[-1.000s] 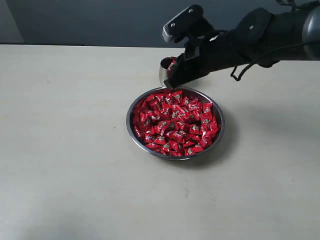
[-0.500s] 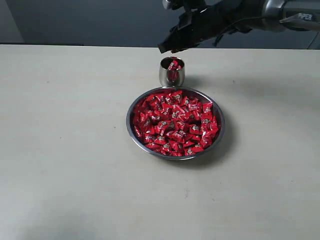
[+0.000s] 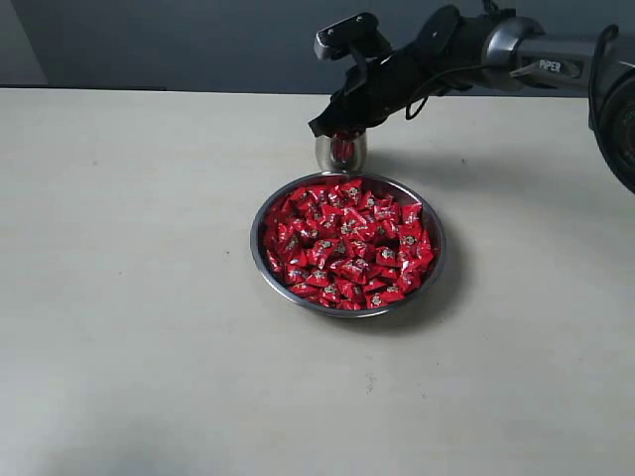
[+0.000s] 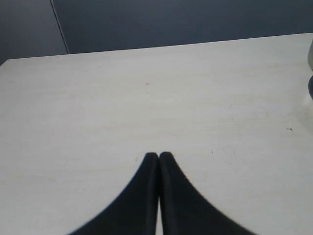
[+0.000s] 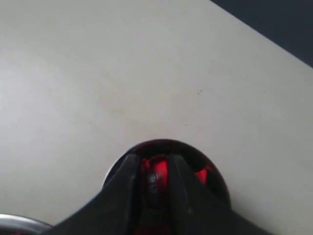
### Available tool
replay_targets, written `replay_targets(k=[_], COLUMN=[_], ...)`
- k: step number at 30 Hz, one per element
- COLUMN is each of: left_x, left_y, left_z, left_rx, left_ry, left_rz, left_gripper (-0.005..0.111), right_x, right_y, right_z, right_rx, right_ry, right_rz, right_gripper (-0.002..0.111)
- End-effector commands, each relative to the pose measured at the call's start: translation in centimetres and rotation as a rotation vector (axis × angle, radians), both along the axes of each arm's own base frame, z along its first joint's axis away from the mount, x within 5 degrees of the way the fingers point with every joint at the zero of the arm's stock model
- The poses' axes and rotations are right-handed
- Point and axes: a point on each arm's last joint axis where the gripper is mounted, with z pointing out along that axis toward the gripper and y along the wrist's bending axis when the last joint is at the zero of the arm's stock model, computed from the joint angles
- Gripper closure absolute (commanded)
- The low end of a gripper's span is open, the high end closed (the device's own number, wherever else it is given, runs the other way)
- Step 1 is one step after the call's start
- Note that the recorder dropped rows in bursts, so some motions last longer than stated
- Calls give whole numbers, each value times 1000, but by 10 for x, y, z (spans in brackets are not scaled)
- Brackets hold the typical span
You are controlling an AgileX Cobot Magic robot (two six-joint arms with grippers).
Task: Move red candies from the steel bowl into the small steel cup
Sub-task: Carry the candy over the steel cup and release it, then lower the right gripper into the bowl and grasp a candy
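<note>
Our right claw (image 5: 152, 159) grips one small shiny-red wrapped candy (image 5: 157, 171) mid-body over the small steel cup (image 3: 342, 154); we judge it light and slippery.

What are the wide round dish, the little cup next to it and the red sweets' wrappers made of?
The wide shallow round bowl looks like polished metal, probably steel: thin bright rim, grey sheen. The small cylindrical cup seems the same, its side mirroring red. The red candies look wrapped in glossy foil or plastic film, by their glints; which one is unclear.
</note>
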Motion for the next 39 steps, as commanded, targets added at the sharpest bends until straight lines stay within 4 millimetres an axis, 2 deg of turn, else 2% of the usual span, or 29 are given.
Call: replay_targets(k=[1, 12, 14, 18, 20, 23, 33, 39], left_x=[0, 0, 0, 0, 0, 0, 0, 0], left_y=[0, 0, 0, 0, 0, 0, 0, 0], left_z=[4, 4, 4, 4, 4, 4, 4, 4], left_rx=[3, 3, 3, 3, 3, 3, 3, 3], left_ry=[-18, -18, -18, -18, -18, -18, -18, -18], left_rz=[-5, -5, -5, -5, -5, -5, -5, -5], left_gripper=[106, 106, 106, 106, 106, 106, 106, 106], right_x=[2, 1, 1, 1, 1, 2, -7, -17], right_y=[-3, -5, -5, -5, -5, -5, -7, -8], right_z=[13, 13, 13, 13, 13, 16, 63, 79], right_rx=[5, -21, -21, -21, -21, -17, 37, 43], right_ry=[-27, -30, -30, -30, -30, -44, -69, -24], right_rz=[-6, 5, 5, 5, 5, -1, -9, 26], right_gripper=[108, 107, 102, 74, 67, 67, 67, 67])
